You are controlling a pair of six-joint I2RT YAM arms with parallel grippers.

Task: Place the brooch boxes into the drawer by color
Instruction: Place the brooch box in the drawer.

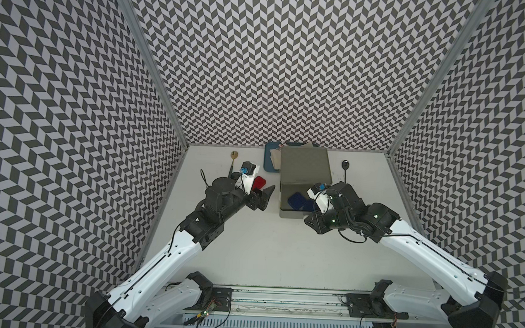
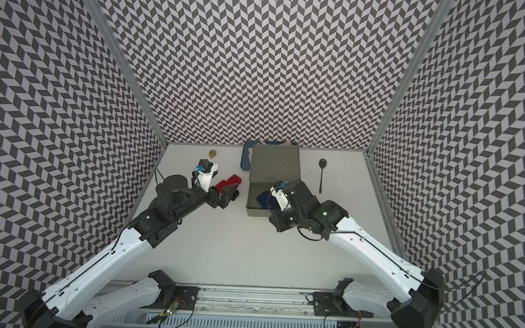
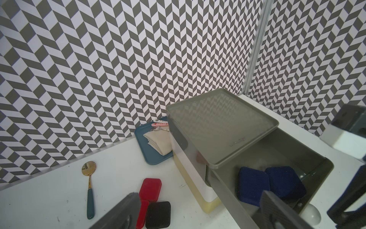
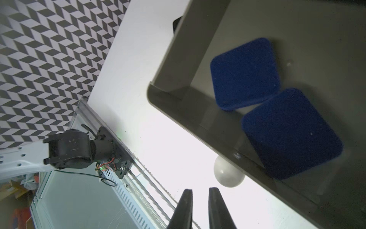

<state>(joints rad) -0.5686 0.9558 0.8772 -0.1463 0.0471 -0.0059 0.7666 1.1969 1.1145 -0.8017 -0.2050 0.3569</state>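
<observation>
Blue boxes [image 1: 296, 200] are home: in both top views the pair lies in the grey top drawer [image 1: 289, 214], which stands pulled out of the chest [image 1: 305, 166] at the back of the table [image 1: 251, 246]. The right arm [image 1: 374, 220] hangs over that drawer's front corner and hides its own fingers from up here. Left of the chest, the left gripper [image 1: 266, 197] hovers with its jaws spread wide, just beside the red boxes [image 2: 228, 183], two of them, touching. A gold spoon [image 1: 233, 159] lies near the back left and a black spoon [image 1: 345, 170] lies right of the chest. A blue tray [image 1: 269, 163] sits tucked against the chest's far left side.

Over to the left wrist: fingers [image 3: 122, 212] far apart, gripping nothing. Between them on the table sit the red boxes, one partly behind a finger, and a black box [image 3: 158, 215] touching them. The chest shows its white middle and yellow bottom tiers pushed in. Both blue boxes lie touching in the pulled-out drawer, with its white knob [image 3: 311, 216] out front. The tray carries a folded napkin [image 3: 158, 141] and some cutlery.

Right wrist now: the right gripper [image 4: 200, 206] sits outside the drawer front, near the knob, its fingers a narrow gap apart with nothing between them. Inside, one blue box overlaps the other's corner.
</observation>
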